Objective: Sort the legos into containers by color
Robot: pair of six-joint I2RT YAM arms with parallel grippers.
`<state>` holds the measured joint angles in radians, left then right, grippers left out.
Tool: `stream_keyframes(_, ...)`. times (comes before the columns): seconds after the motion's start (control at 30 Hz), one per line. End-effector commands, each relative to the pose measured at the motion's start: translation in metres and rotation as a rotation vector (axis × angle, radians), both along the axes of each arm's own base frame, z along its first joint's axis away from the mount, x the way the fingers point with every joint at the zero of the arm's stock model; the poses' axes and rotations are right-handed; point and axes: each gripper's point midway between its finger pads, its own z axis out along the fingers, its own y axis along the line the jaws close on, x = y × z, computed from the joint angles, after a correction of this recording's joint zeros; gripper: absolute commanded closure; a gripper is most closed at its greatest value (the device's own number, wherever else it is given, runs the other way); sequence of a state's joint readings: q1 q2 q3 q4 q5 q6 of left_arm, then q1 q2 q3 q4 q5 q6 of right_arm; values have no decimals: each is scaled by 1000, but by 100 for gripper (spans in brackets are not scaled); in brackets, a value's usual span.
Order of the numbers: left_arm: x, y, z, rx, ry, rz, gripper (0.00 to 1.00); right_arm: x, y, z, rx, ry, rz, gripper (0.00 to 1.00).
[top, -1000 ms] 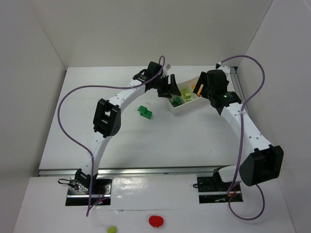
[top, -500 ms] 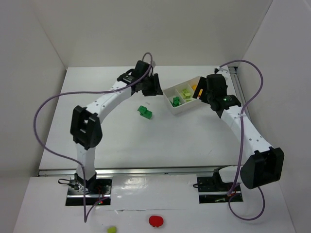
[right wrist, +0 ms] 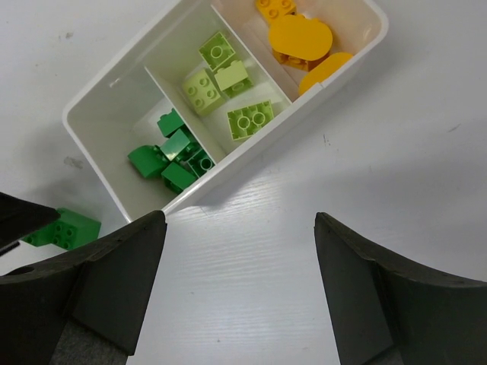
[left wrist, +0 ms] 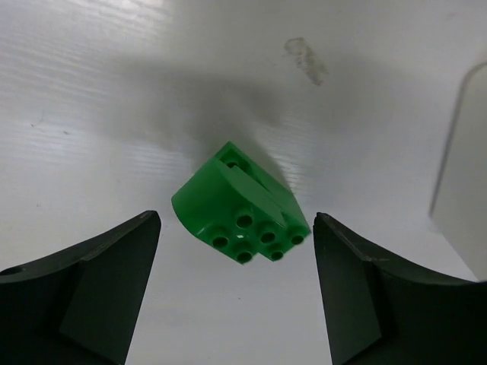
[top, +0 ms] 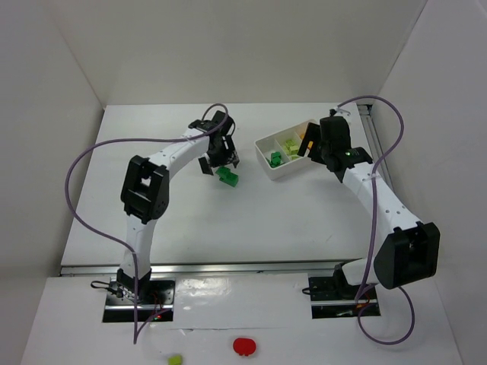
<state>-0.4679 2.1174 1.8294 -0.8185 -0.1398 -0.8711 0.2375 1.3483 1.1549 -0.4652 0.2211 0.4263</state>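
Note:
One dark green lego lies loose on the white table, studs facing the left wrist camera. My left gripper hangs just over it, open, a finger on each side and not touching it. From above, the left gripper is over that lego. The white tray has three compartments, holding dark green legos, lime legos and orange legos. My right gripper is open and empty over bare table just short of the tray's near wall. It sits at the tray's right side.
A red round thing and a lime blob lie on the front ledge by the arm bases. White walls close in the table at the back and both sides. Purple cables loop off both arms. The loose green lego lies left of the tray.
My left arm has swung away from the tray, leftward and toward the near edge, down to the loose green lego, where its jaws stand open. The right arm has barely moved.

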Motion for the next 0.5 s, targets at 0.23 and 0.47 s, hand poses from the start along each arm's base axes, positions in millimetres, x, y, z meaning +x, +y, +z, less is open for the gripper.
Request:
stream_keyframes(0.23,-8,-4,-7,-6,81,94,22,6,0,10,5,-43,-1,15)
stream_keyframes(0.47,-4,-7,-10,-13,69,66,47,6,4,10,16,-40,15,15)
